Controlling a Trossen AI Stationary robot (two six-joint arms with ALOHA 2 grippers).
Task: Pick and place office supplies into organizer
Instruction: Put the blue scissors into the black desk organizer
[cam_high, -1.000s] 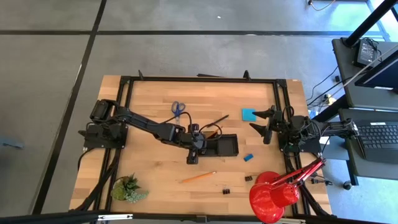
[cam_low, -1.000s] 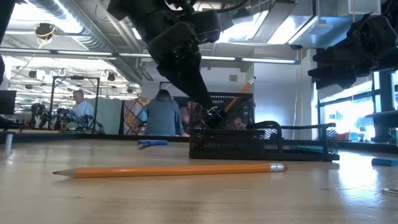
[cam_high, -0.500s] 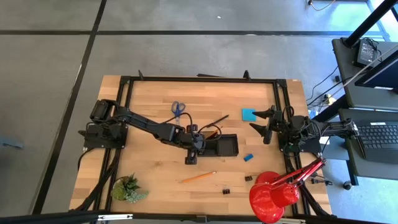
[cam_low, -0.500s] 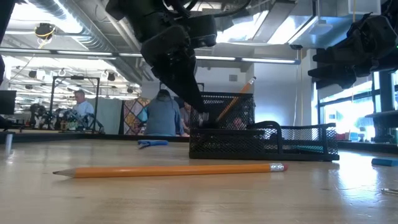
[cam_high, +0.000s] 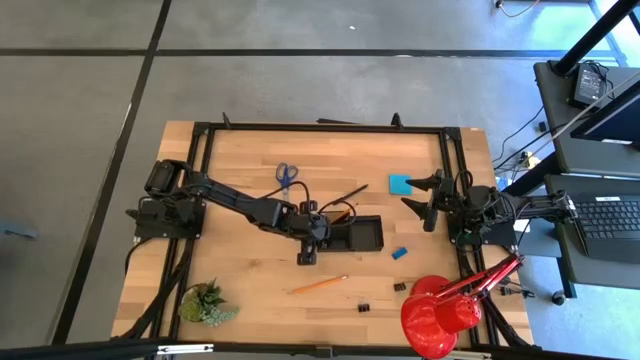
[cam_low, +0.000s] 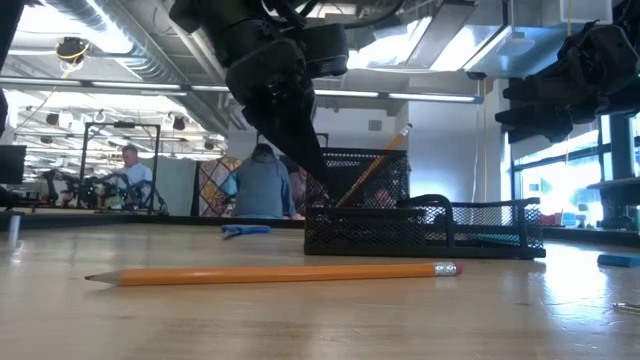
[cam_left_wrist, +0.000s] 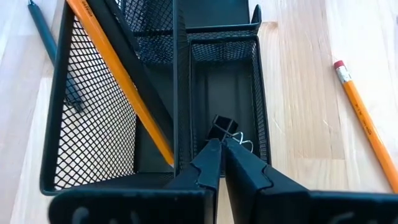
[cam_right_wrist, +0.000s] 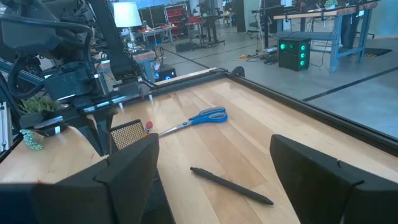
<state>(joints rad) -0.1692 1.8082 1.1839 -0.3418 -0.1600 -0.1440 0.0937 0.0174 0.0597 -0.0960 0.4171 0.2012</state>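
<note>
Your left claw (cam_left_wrist: 222, 146) hangs over the organizer (cam_left_wrist: 59, 93), fingers pressed together just above a binder clip (cam_left_wrist: 222, 127) lying in the narrow compartment; an orange pencil (cam_left_wrist: 121, 78) leans in the next one. Your right claw (cam_high: 425, 200) waits spread apart at the bench (cam_high: 250, 275) edge, beside the blue note pad (cam_high: 400, 184).
</note>
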